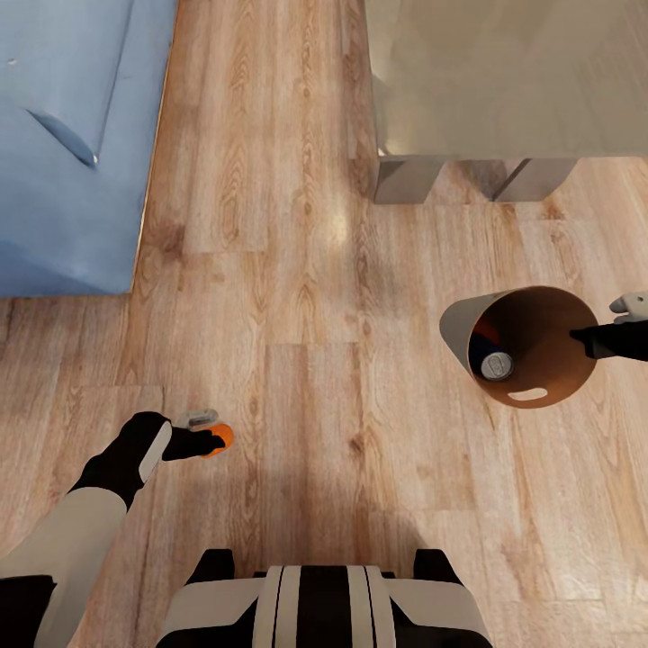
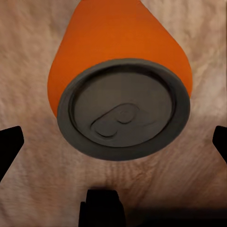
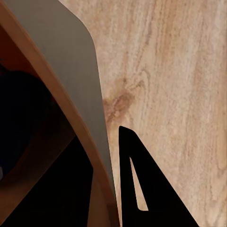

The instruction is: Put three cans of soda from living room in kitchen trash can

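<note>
Light wood floor (image 1: 297, 297) runs between the blue sofa (image 1: 72, 144) and the trash can (image 1: 531, 346). Left fingers (image 1: 209, 440) are open around an orange soda can (image 1: 222, 437) well apart from the bin; right fingers (image 1: 589, 340) clamp its rim, two cans (image 1: 496, 364) lying inside.

1. The left arm, white forearm with a black wrist, reaches forward and low at the left of the head view.
2. Its black left pincer (image 1: 212, 441) is wide open around an orange soda can (image 1: 221, 438).
3. The black right pincer (image 1: 578, 339) clamps the rim of the tan wooden bin (image 1: 468, 317), one finger (image 3: 142, 189) outside the wall.
</note>
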Robot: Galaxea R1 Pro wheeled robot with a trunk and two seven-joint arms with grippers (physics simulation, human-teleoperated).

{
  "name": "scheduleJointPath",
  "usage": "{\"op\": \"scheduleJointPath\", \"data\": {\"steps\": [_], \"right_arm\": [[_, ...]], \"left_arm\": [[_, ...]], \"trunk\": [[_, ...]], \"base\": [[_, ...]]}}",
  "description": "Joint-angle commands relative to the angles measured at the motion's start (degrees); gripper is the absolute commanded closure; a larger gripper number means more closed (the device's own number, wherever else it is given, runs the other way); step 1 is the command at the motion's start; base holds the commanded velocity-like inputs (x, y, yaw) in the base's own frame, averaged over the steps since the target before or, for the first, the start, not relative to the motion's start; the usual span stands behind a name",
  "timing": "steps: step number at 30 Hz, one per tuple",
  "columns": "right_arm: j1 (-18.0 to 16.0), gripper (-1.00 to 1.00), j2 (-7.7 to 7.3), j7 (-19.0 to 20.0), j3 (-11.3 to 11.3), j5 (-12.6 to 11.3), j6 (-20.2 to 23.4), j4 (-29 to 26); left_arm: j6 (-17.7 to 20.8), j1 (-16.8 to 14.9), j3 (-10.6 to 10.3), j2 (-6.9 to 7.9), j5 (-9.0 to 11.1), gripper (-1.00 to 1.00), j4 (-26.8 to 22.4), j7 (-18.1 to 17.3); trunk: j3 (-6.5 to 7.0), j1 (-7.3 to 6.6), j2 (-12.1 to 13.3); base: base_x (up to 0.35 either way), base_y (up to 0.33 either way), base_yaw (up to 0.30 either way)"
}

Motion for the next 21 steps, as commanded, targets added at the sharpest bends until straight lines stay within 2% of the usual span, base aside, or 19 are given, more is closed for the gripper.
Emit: {"op": "scheduleJointPath", "data": {"steps": [1,21], "right_arm": [[0.0,1.0,0.01,0.1,0.0,-0.9,0.2,0.0],[0.1,1.0,0.05,0.1,0.4,-0.9,0.2,-0.1]], "left_arm": [[0.0,0.0,0.0,0.0,0.0,-1.0,0.0,0.0],[0.1,0.0,0.0,-0.01,-0.1,-1.0,-0.1,0.0]], "trunk": [[0.0,0.0,0.0],[0.0,0.0,0.0]], "base": [[-0.008,0.0,0.0],[0.038,0.0,0.0]]}}
